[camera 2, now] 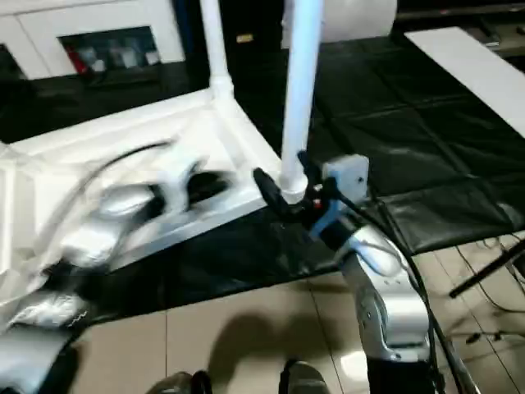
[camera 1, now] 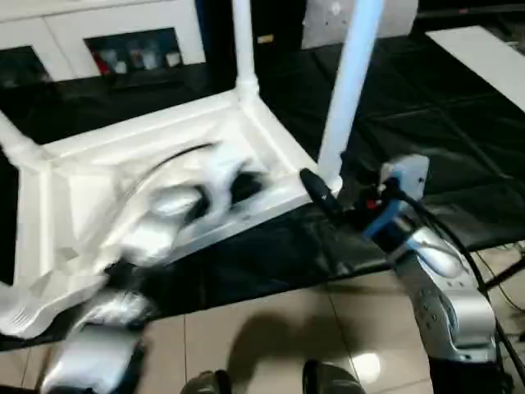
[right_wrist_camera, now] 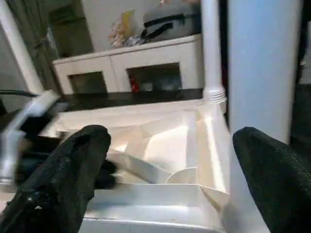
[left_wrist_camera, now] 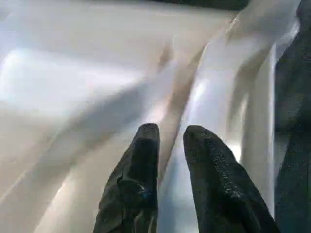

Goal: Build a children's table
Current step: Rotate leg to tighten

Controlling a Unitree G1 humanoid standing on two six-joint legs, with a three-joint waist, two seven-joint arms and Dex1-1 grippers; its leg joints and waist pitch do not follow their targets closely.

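The children's table top (camera 1: 123,135) lies upside down on the black work surface, ribbed underside up. Four white legs stand in its corner sockets: one at the far corner (camera 1: 243,49), one at the near right corner (camera 1: 351,90), two at the left (camera 1: 18,144). My left gripper (left_wrist_camera: 170,133) hovers just over the white underside, its fingers a narrow gap apart with nothing between them; the arm (camera 1: 168,209) is blurred. My right gripper (camera 2: 287,190) stands wide open at the base of the near right leg (right_wrist_camera: 265,63), a black finger (camera 2: 267,189) on either side, not gripping it.
The black-covered work surface (camera 1: 426,107) stretches right and back. A white cabinet (camera 1: 123,41) stands behind, and a white board (camera 1: 484,49) lies at the far right. Tiled floor (camera 1: 271,328) and my feet (camera 1: 213,382) show below the table's near edge. Cables (camera 1: 459,246) trail off my right wrist.
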